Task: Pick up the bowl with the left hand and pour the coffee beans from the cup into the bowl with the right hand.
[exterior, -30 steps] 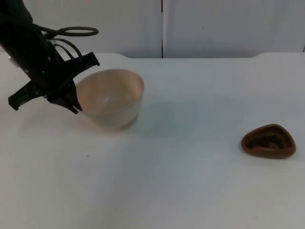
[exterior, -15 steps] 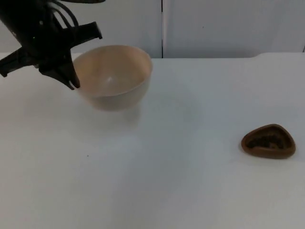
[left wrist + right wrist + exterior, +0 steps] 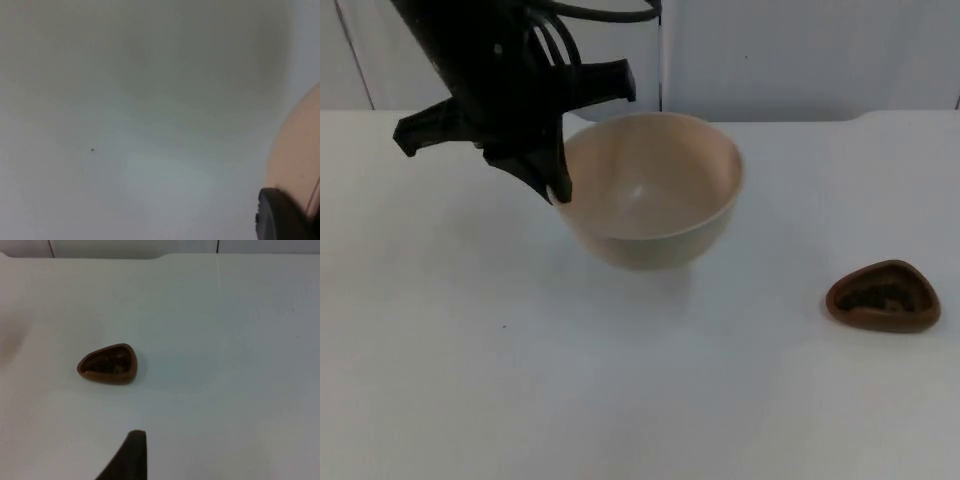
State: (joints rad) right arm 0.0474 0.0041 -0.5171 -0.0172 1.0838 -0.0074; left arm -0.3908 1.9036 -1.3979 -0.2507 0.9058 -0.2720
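Landmark: the cup [image 3: 883,296], a small brown rounded-triangle cup with dark coffee beans [image 3: 878,295] inside, standing on the white worktop [image 3: 640,400]; every place below is told from it.
Bowl: the cream bowl [image 3: 655,190] hangs off the worktop, well apart from the cup toward my left arm's side, tilted a little so its empty inside faces the top camera.
Left fingers: my left gripper [image 3: 555,180] is clamped on the bowl's rim on the side away from the cup; in my left wrist view one black fingertip presses the bowl's wall [image 3: 295,165].
Right fingers: my right gripper waits above the worktop, back from the cup, one dark fingertip [image 3: 131,455] pointing toward it; I cannot tell whether these fingers are open or closed. The cup [image 3: 108,363] stands apart from it, untouched.
Step in hand: I judge that I am carrying the bowl toward the cup so that the pour is short.
Doing it well: level the rim, since a one-sided pinch lets the bowl sag; stop just beside the cup, lower than a lifted cup would be, leaving my right arm a free way in.
Risk: the smooth wall may slip in my fingers if I swing fast.
Next: grasp the cup across its narrow sides and keep it upright until over the bowl.
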